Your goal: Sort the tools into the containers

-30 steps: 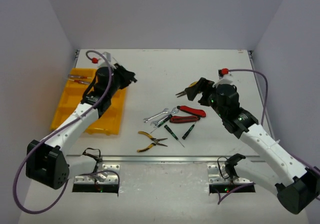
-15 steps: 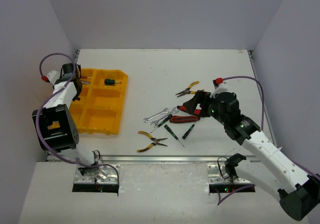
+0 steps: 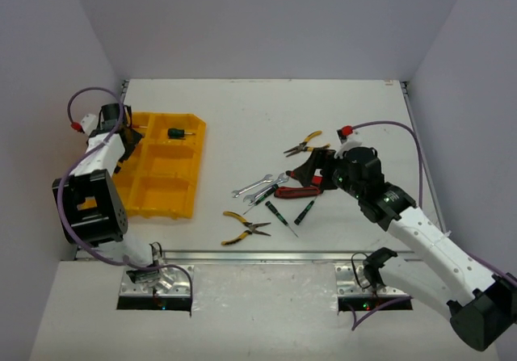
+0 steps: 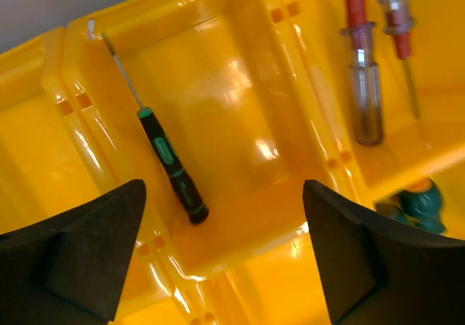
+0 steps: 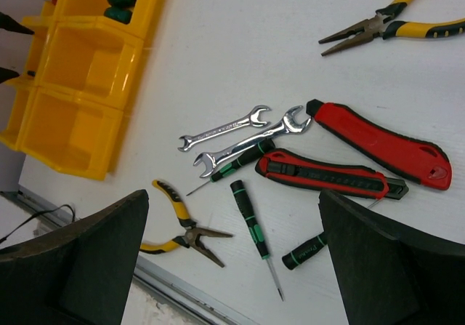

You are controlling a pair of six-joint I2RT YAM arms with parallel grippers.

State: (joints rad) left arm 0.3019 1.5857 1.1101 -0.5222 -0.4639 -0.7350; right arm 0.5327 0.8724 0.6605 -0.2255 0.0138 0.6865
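Tools (image 5: pixel 320 179) on worktop (image 5: pixel 240 41) sit directly below right gripper (image 5: pixel 232 198), open and empty; wrenches (image 5: pixel 225 127) lie lengthwise finger-to-finger, so likely wrist turn first. Left gripper (image 4: pixel 224 194) released over tray (image 4: pixel 232 85), farther away.

The right hand (image 5: pixel 232 198) hangs with its fingers spread wide over the white worktop (image 5: pixel 240 41). Below it lie 2 silver wrenches (image 5: pixel 224 129), 2 red-and-black tools (image 5: pixel 378 132), 3 black-green screwdrivers (image 5: pixel 251 223) and 2 yellow-handled pliers (image 5: pixel 182 227). The yellow tray (image 5: pixel 87 85) sits at the top left.
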